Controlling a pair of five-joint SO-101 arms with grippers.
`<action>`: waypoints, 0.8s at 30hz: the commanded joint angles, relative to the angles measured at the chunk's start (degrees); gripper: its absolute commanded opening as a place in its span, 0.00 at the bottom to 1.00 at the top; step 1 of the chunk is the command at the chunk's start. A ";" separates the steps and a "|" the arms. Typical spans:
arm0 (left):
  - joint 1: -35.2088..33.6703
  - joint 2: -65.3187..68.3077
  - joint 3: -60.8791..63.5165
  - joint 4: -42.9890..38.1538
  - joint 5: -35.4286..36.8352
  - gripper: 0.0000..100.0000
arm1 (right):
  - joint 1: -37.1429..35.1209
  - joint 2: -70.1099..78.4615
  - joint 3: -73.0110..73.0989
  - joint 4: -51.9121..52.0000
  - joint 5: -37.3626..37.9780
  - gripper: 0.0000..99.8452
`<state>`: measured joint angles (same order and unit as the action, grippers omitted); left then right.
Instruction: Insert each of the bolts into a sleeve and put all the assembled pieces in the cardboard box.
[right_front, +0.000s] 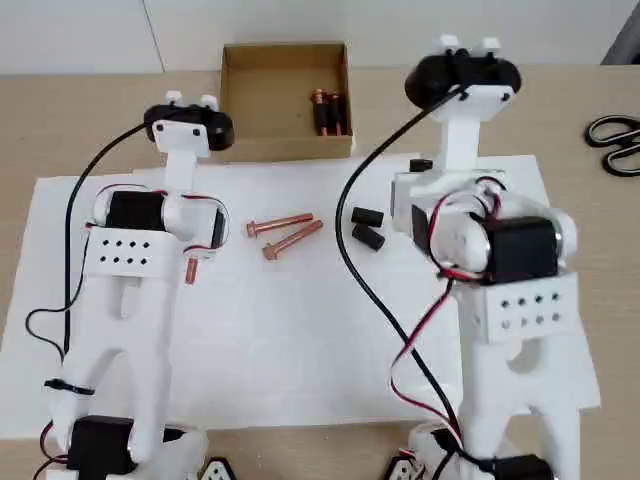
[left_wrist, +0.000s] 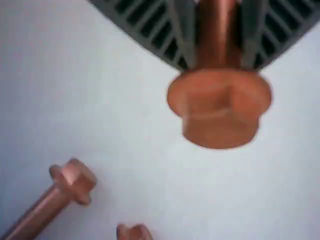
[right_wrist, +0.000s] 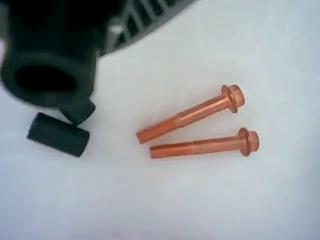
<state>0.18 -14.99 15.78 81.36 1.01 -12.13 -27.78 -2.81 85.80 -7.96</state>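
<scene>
From the high camera, the white paper sheet (right_front: 300, 340) covers the middle of the table (right_front: 60, 110), with bare tabletop showing past its 12 and 9 o'clock edges. The widest open paper runs between my two arms, at 6 o'clock from the loose parts. A black cable (right_front: 345, 230) from the right arm sweeps down between the bolts and the sleeves, so that gap is tight. Scissors (right_front: 598, 137) sit at the table's 3 o'clock edge, well apart from the work.

The cardboard box (right_front: 280, 145) stands at 12 o'clock, its near wall meeting the sheet's far edge. Two assembled pieces (right_front: 330, 112) lie side by side in its 3 o'clock half.

My left fingers (left_wrist: 150, 25) are pinching the held bolt (left_wrist: 217, 107) by its shaft, head hanging free above the paper. My right fingers (right_wrist: 132, 20) grip the held sleeve (right_wrist: 47, 75), bore open toward the wrist camera.

On the sheet, one loose bolt (right_front: 280, 225) and a second loose bolt (right_front: 292, 240) lie near the centre, heads toward 9 o'clock. A loose sleeve (right_front: 368, 215) and a second loose sleeve (right_front: 368, 237) lie at 3 o'clock from them
</scene>
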 joint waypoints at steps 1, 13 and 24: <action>-0.18 -3.16 -3.12 0.00 0.44 0.01 | -0.92 -5.41 1.05 0.40 -0.44 0.00; 0.26 -5.27 -2.86 -11.25 18.81 0.01 | -4.09 -14.55 16.97 -1.71 -0.88 0.00; 3.69 -5.63 -2.86 -12.75 19.08 0.01 | -3.91 -26.24 29.10 -10.07 -0.70 0.00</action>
<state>2.46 -17.54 15.78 70.20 19.82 -15.91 -49.93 23.47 81.32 -7.96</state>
